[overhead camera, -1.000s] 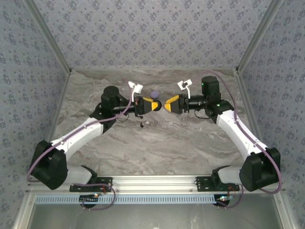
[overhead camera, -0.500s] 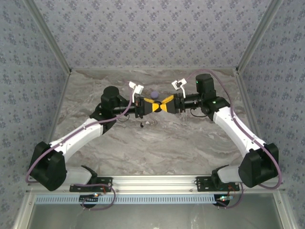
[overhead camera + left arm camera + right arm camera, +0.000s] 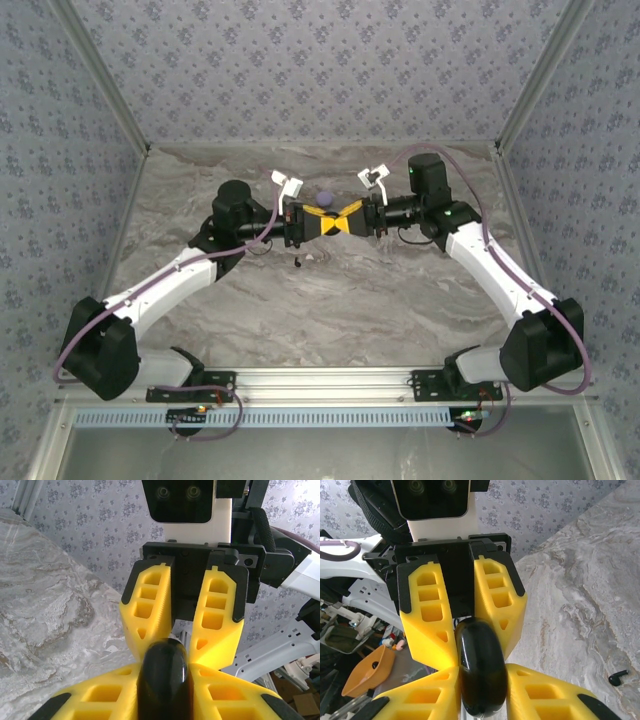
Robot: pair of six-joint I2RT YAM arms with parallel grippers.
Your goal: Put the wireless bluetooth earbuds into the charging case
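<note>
Your left claw [image 3: 164,677] and right claw [image 3: 480,677] both pinch the glossy charging case [image 3: 476,645] above the desk [image 3: 580,595]. One earbud [image 3: 618,677] lies on the desk. It is likely feather-light and slippery, so nip it squarely across its body.

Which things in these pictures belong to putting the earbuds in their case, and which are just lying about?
Belong to the job: glossy black rounded charging case, gripped by the left gripper and right gripper; tiny black earbud on the grey marble table.
Just lying about: small purple rounded object behind the grippers.
</note>
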